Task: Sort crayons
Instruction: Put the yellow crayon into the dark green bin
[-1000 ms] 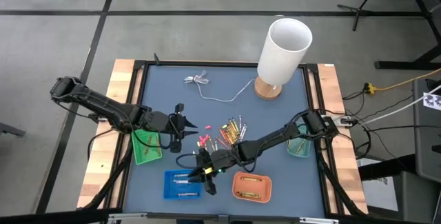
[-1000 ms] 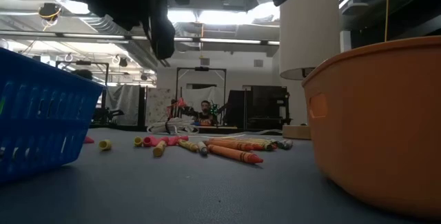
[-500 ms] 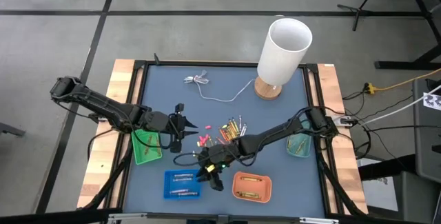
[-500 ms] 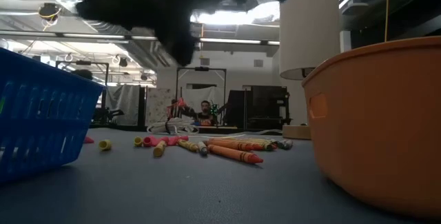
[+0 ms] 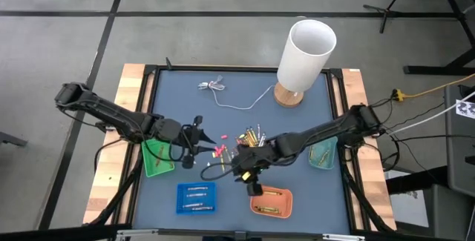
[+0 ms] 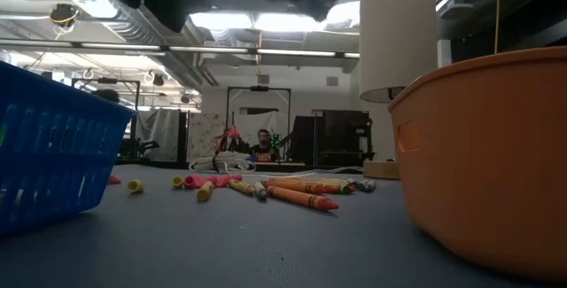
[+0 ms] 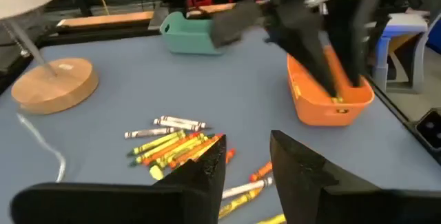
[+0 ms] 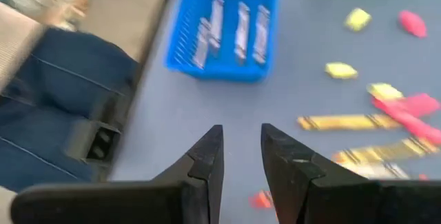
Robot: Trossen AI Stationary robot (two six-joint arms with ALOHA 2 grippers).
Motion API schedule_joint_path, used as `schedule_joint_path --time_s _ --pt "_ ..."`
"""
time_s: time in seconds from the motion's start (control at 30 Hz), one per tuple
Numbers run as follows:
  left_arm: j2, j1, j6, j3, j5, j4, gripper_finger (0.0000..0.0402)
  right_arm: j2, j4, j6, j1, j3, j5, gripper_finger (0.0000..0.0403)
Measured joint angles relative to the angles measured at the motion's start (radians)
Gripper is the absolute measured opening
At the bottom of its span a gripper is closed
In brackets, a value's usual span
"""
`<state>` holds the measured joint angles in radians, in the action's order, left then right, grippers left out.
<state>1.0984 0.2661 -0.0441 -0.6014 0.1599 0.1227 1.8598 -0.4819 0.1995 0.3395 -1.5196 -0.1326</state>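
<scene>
Loose crayons [image 5: 249,140] in orange, yellow and grey lie in a heap on the blue table top, with a few pink ones [image 5: 218,150] to their left. They also show in the low view [image 6: 301,196] and the left wrist view [image 7: 176,145]. My right gripper [image 5: 253,184] is open and empty above the table, between the blue tray [image 5: 197,198] and the orange tray [image 5: 272,201]; its fingers stand apart in its wrist view [image 8: 241,156]. My left gripper [image 5: 192,146] is open and empty left of the pink crayons, its fingers [image 7: 298,170] pointing at the heap.
The blue tray [image 8: 227,27] holds grey crayons; the orange tray [image 7: 329,94] holds a few. A green tray [image 5: 157,157] stands at the left and a teal tray [image 5: 321,154] at the right. A white lamp [image 5: 304,54] and a thin white cable [image 5: 223,93] are at the back.
My right gripper has gone from over the blue tray toward the table's right edge, to the far-left corner of the orange tray, and its finger no longer hangs into the low view.
</scene>
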Motion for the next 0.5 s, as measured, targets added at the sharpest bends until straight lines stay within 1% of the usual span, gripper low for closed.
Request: schedule_joint_path --time_s 0.13,0.23,0.3,0.5 --pt "0.081 -0.013 0.010 0.000 -0.043 0.113 0.0131 -0.052 -0.144 -0.001 0.013 0.000 0.107 0.0095" --pt "0.149 -0.030 0.082 0.000 -0.083 0.191 0.0141 -0.083 -0.236 0.028 0.024 0.000 0.188 0.0095" --pt "0.195 -0.045 0.107 0.000 -0.135 0.225 0.0142 -0.101 -0.298 0.043 0.036 0.000 0.229 0.0095" --pt "0.311 -0.096 0.126 0.000 -0.316 0.233 0.0139 -0.118 -0.453 0.109 0.047 0.001 0.314 0.0095"
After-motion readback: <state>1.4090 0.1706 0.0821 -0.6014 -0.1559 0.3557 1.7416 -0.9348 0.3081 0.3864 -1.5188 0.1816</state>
